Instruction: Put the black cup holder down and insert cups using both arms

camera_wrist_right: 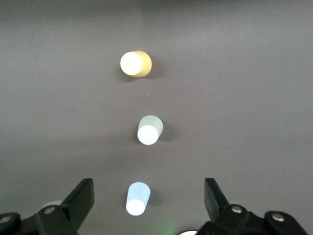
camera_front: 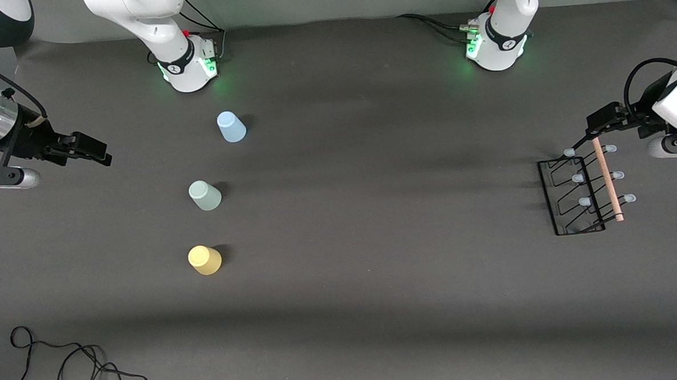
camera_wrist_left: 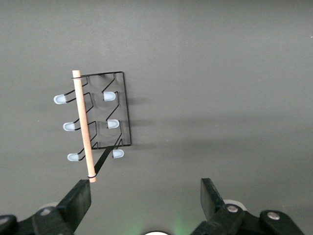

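The black cup holder [camera_front: 577, 198] stands at the left arm's end of the table, its wooden dowel handle [camera_front: 607, 178] along the top. My left gripper [camera_front: 598, 122] is open and empty, over the table beside the holder's end that is farther from the front camera. In the left wrist view the holder [camera_wrist_left: 105, 115] lies ahead of that gripper [camera_wrist_left: 146, 196]. The light blue cup [camera_front: 231, 126], pale green cup [camera_front: 204, 195] and yellow cup [camera_front: 204, 260] stand upside down in a row. My right gripper [camera_front: 98, 152] is open and empty, apart from them. The right wrist view shows the blue [camera_wrist_right: 138, 198], green [camera_wrist_right: 149, 129] and yellow [camera_wrist_right: 135, 63] cups.
The right arm's base [camera_front: 187, 65] and the left arm's base [camera_front: 495, 49] stand along the table's back edge. Loose black cables [camera_front: 66, 367] lie near the front edge at the right arm's end.
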Motion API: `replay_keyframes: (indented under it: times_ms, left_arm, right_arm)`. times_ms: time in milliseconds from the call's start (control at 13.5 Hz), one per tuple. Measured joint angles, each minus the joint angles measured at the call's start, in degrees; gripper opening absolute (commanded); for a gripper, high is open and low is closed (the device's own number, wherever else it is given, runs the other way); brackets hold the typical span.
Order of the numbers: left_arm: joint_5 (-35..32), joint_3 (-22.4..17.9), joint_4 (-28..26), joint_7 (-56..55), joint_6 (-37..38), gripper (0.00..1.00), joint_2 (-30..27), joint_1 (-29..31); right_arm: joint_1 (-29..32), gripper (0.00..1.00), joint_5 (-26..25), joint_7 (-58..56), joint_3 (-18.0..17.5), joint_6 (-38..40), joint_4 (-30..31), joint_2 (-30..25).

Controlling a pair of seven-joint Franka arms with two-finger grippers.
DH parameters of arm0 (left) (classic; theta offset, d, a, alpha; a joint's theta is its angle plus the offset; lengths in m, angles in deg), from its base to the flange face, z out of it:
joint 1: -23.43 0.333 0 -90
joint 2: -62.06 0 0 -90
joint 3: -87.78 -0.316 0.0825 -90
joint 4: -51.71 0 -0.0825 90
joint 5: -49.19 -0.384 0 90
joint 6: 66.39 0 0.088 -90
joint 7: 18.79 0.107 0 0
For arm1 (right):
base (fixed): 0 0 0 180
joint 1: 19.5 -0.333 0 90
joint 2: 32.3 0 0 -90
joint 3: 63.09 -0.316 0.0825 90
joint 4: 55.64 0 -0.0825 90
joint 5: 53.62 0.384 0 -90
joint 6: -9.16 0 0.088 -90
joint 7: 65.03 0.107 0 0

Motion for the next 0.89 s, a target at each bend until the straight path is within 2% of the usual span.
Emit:
replay_keyframes:
  times_ms: [891]
  left_arm:
    - [-1.41,-0.20,-0.11,0.00,0.53,1.00,-0.02,-0.29]
  right_arm:
    - [0.38,1.00,-0.73,0.00,0.46,0.05,1.72,0.28]
